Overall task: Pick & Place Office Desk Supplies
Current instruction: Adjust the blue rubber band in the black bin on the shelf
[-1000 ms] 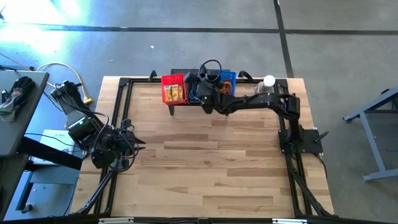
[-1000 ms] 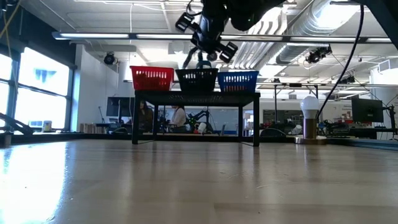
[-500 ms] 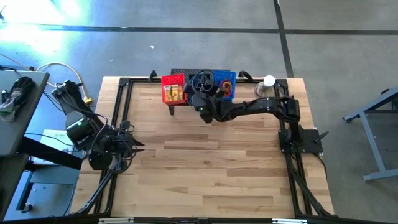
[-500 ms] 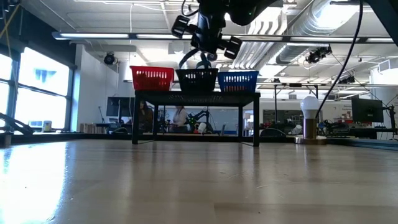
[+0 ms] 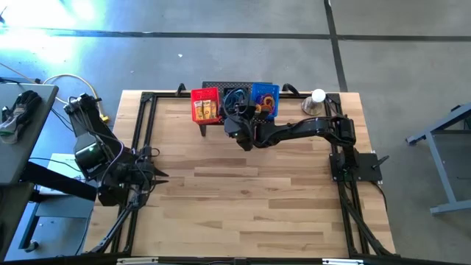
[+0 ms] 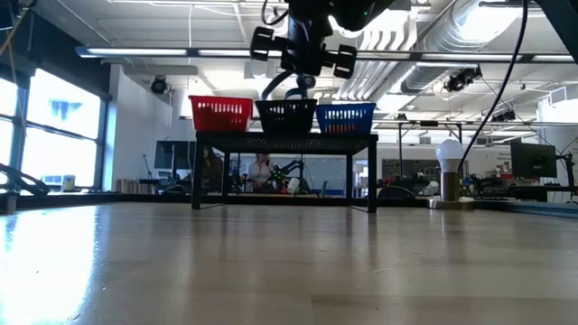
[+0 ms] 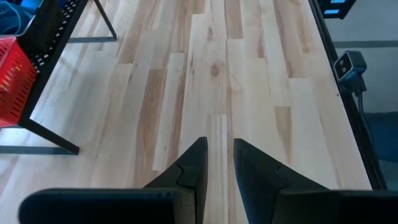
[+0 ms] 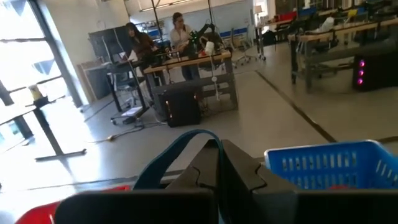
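Three small baskets stand in a row on a black mesh stand point(image 6: 285, 140) at the table's far edge: red point(image 5: 205, 104), black point(image 6: 286, 114) and blue point(image 5: 266, 98). The red one holds yellow blocks, the blue one small red and orange pieces. My right gripper point(image 6: 301, 79) hovers above the black basket, shut on a teal band loop point(image 8: 163, 159). My left gripper point(image 7: 221, 163) waits over the table's left edge, its fingers a narrow gap apart, with nothing between them. My right gripper pinches the teal band loop at one spot of its strip point(image 8: 208, 140) between its two shut fingertips. The fingers reach about level toward the far edge. The loop point(image 6: 271, 88) curves out to one side and hangs slack, clear above the black basket.
A silver cone with a white ball point(image 5: 316, 100) stands at the far right corner. Black frame rails point(image 5: 344, 188) run along the table's sides. The bare wooden top point(image 5: 243, 191) spreads between the arms. People stand in the room beyond the table.
My right gripper has gone a little toward the table's near side, still above the black basket, and has rolled about its own line. It stays shut on the band loop, which has swung round with it.
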Robot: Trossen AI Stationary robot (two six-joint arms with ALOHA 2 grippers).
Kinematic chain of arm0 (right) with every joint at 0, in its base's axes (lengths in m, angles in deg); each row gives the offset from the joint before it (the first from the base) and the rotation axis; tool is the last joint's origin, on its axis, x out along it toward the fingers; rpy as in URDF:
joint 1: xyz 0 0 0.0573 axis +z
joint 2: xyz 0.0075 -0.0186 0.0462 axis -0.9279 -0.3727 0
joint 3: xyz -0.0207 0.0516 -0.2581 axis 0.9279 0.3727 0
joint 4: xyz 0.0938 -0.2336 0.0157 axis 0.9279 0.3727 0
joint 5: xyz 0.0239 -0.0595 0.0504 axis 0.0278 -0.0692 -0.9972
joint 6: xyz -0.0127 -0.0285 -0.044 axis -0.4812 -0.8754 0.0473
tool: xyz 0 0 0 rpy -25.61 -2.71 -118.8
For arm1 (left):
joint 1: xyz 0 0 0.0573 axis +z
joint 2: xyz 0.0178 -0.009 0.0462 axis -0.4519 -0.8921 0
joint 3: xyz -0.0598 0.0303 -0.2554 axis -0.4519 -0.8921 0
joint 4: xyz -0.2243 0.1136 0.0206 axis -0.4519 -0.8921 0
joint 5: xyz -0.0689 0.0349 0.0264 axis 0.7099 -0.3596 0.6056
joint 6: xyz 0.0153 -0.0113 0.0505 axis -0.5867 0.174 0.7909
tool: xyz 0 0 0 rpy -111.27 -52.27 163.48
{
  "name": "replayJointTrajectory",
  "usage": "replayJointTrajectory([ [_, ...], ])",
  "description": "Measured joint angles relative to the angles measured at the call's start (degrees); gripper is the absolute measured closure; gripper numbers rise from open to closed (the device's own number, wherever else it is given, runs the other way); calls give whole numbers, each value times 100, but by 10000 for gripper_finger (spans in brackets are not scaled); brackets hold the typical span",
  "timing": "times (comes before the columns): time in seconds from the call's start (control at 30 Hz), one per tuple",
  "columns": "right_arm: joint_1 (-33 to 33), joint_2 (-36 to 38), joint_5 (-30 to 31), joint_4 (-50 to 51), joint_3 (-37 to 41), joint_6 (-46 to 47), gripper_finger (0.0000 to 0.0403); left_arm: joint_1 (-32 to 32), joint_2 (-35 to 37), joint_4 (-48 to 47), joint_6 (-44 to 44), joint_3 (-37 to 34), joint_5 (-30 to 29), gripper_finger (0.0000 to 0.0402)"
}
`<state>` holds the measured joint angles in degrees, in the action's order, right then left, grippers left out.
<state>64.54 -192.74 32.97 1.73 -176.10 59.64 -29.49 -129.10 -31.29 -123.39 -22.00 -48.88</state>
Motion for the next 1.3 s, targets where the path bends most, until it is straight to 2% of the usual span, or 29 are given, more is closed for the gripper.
replayJointTrajectory([
  [0.13,0,1,-56,245,0,-1,400,-12,-4,-2,-12,0,1,330],
  [0.3,-20,2,-479,679,0,406,400,-12,-4,0,-12,0,-82,330],
  [0.57,-28,2,-600,826,0,239,394,-12,-4,-2,-31,0,-87,330],
  [1.03,171,93,-446,712,7,-101,255,-12,-4,-2,-51,1,-85,330],
  [1.3,346,323,-376,526,0,-206,218,-12,-9,-5,-51,2,-90,330],
])
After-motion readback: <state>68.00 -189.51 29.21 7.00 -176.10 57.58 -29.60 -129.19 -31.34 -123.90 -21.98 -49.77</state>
